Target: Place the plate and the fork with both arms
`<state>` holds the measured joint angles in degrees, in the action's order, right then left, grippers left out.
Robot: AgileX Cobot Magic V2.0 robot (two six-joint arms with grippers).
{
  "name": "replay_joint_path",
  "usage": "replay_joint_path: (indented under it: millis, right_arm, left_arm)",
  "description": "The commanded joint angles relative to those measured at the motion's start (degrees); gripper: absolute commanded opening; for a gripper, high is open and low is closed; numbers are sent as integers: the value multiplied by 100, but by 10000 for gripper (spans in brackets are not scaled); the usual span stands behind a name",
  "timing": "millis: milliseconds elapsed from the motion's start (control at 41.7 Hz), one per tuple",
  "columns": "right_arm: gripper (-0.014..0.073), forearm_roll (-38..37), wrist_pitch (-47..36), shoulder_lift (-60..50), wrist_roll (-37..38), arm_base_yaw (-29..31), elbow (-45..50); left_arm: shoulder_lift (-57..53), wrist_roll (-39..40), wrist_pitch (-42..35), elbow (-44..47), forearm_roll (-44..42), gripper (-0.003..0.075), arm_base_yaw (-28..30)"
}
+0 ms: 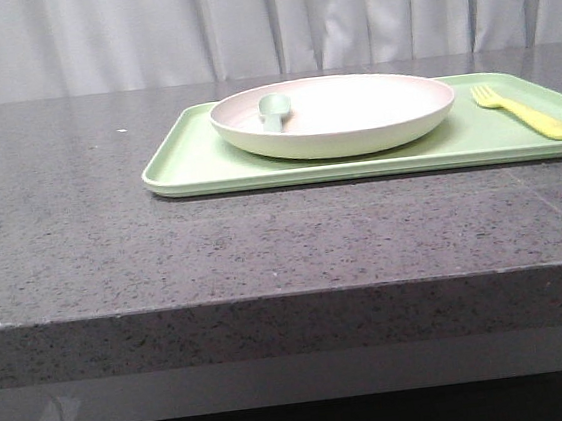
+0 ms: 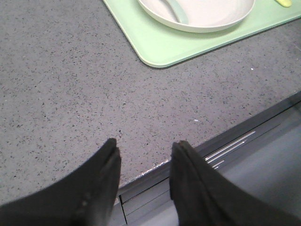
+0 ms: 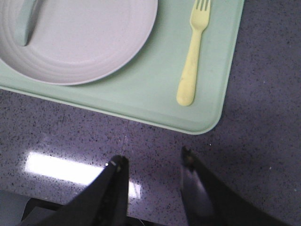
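Observation:
The cream-pink plate (image 1: 351,113) sits on the light-green tray (image 1: 196,164), with a grey-green spoon (image 1: 274,111) lying in its left side. The pale-yellow fork (image 1: 527,112) lies on the tray to the right of the plate, tines pointing away. No gripper shows in the front view. My left gripper (image 2: 145,147) is open and empty over the table's front edge, well short of the tray (image 2: 160,47) and plate (image 2: 207,16). My right gripper (image 3: 153,157) is open and empty above the bare table, just short of the tray's near edge, with the fork (image 3: 193,56) and plate (image 3: 80,42) beyond it.
The tray lies on a dark grey speckled stone table (image 1: 81,221). The table's front edge (image 1: 290,295) runs across the front view. A pale curtain (image 1: 261,21) hangs behind.

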<state>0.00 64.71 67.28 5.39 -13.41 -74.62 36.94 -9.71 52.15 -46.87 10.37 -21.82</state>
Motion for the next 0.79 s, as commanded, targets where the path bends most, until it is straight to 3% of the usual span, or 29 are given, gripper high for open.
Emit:
replay_joint_path:
  millis: [0,408,767]
  right_arm:
    - [301,-118,-592,-703,24,3,412]
    - [301,-123,-858,-2672,329,3,2132]
    - [301,-123,-923,-3548,329,3,2590]
  left_arm:
    - [3,0,-379,-143,102,258,-33]
    - [3,0,-379,-143,102,258,-33]
    - [3,0,-424,-143,102,258,-33]
